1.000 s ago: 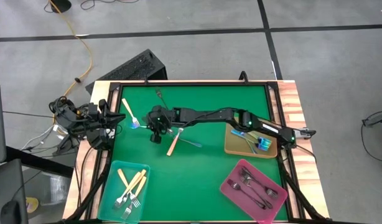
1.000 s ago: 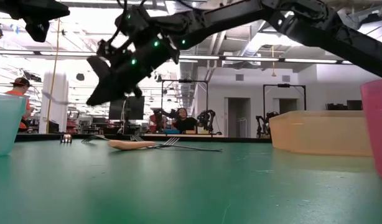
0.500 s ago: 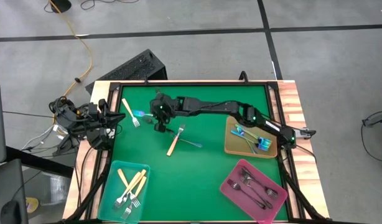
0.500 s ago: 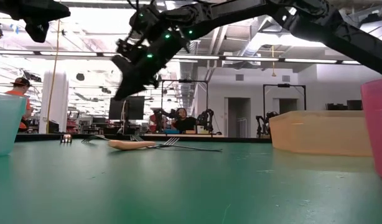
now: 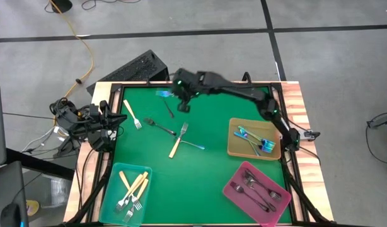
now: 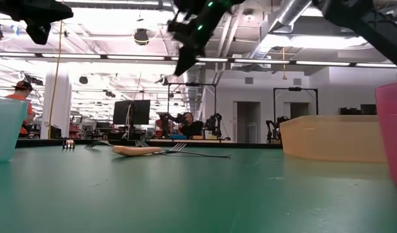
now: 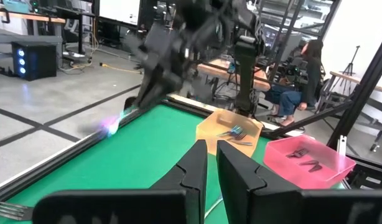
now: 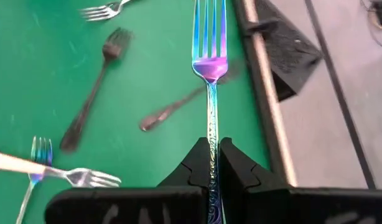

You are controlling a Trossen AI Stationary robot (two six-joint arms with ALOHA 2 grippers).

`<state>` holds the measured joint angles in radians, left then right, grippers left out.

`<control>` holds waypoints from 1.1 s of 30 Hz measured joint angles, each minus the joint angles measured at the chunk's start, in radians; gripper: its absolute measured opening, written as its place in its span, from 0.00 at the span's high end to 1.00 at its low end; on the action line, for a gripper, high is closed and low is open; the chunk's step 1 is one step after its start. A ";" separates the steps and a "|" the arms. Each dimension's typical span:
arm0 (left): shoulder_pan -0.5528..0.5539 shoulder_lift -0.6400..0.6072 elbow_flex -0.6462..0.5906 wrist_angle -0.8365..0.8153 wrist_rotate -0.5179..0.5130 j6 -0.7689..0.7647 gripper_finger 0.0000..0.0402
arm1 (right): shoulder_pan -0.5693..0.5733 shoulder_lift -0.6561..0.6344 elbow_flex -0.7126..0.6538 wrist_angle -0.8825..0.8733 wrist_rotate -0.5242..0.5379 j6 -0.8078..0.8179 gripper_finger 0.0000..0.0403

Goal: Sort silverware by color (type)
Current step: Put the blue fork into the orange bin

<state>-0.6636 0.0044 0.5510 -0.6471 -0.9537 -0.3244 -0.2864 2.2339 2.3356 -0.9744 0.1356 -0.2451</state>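
My right gripper (image 5: 175, 97) hangs high over the mat's far edge, shut on an iridescent blue-rainbow fork (image 8: 209, 62); the fork shows as a bright streak (image 5: 163, 94) in the high view. My left gripper (image 7: 211, 167) waits shut by the table's left edge, touching nothing. Loose on the green mat lie a cream-handled fork (image 5: 132, 115), two dark forks (image 5: 161, 126) (image 5: 169, 108), and another cream-handled fork (image 5: 176, 142) crossing a blue one (image 5: 194, 145). The teal tray (image 5: 115, 179) holds cream forks, the tan tray (image 5: 233, 146) blue ones, the pink tray (image 5: 232, 190) dark ones. My right gripper pinches the iridescent fork's handle (image 8: 210, 144) between its two fingers. The fork runs straight out along the fingers, tines (image 8: 209, 28) ahead and away from the wrist. It is lifted clear of the mat, with the fingers slanting downward.
A black frame rail (image 5: 193, 84) runs along the mat's far edge right under the held fork. A large black box lies on the floor beyond it. Open green mat stretches between the loose forks and the near trays.
My right gripper has risen and swung toward the table's far edge and somewhat to the right, carrying the iridescent fork high above the mat. It has tipped more steeply downward. The other forks have stayed put.
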 joint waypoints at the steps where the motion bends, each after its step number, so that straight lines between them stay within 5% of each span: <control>1: 0.000 0.000 0.000 0.000 0.000 0.000 0.94 | -0.007 -0.021 0.000 -0.024 0.000 0.000 0.91; 13: 0.000 0.000 0.000 -0.001 0.000 -0.001 0.94 | -0.051 -0.227 -0.012 -0.434 0.002 0.016 0.91; 17: 0.000 0.000 0.000 -0.002 0.000 -0.002 0.94 | -0.042 -0.330 -0.122 -0.476 0.002 0.053 0.91; 33: 0.000 0.000 0.000 -0.002 -0.003 -0.002 0.94 | 0.162 -1.195 -1.246 -0.118 0.088 0.508 0.91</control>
<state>-0.6632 0.0044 0.5510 -0.6487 -0.9563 -0.3260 -0.1241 1.0389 1.0901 -1.0923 0.2234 0.2634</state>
